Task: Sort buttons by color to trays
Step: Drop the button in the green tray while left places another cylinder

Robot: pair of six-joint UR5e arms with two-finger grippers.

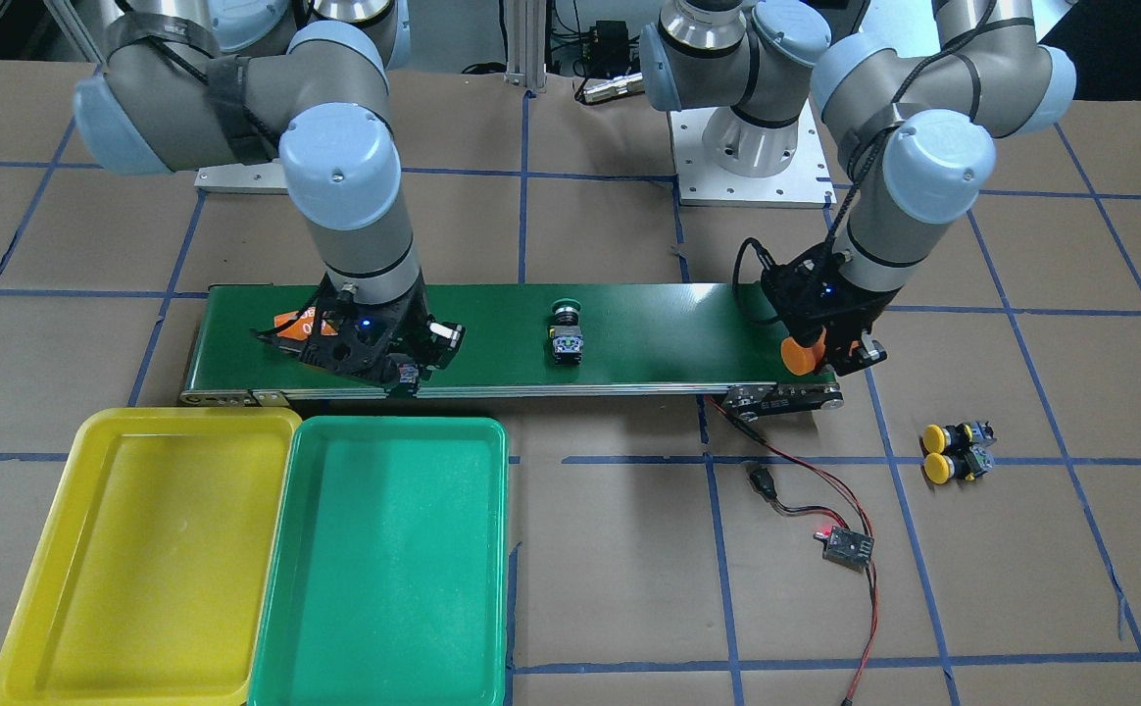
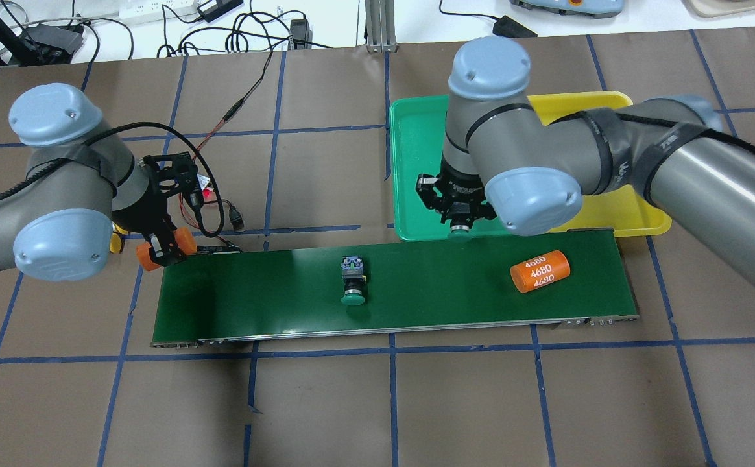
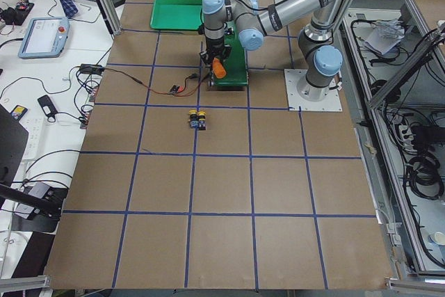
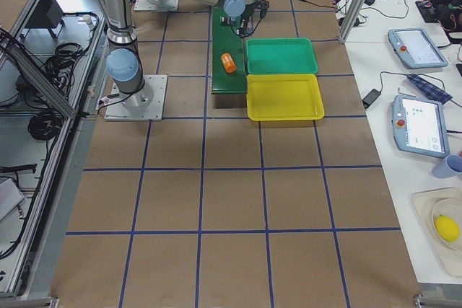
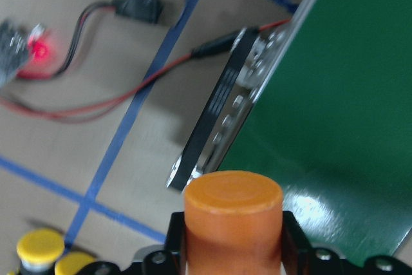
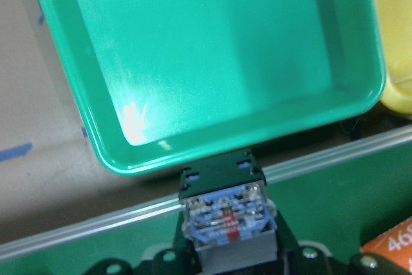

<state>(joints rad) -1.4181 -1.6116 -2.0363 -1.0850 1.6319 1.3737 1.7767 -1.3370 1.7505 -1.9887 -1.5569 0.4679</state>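
A green-capped button [image 1: 567,328] lies on its side mid-belt; it also shows in the overhead view [image 2: 353,284]. Two yellow-capped buttons [image 1: 953,451] lie side by side on the table past the belt's end, also low in the left wrist view [image 5: 40,246]. My right gripper [image 2: 460,224] is shut on a second green-capped button [image 6: 226,220], held at the belt's edge beside the green tray [image 1: 384,559]. The yellow tray [image 1: 139,549] adjoins it; both trays hold nothing. My left gripper [image 1: 811,355] is shut on an orange cylinder [image 5: 233,214] over the belt's other end.
The dark-green conveyor belt [image 2: 429,292] runs across the table. Another orange cylinder marked 4680 [image 2: 539,271] lies on it near my right arm. A small black circuit board [image 1: 845,546] with red wires lies on the table beyond the belt's end.
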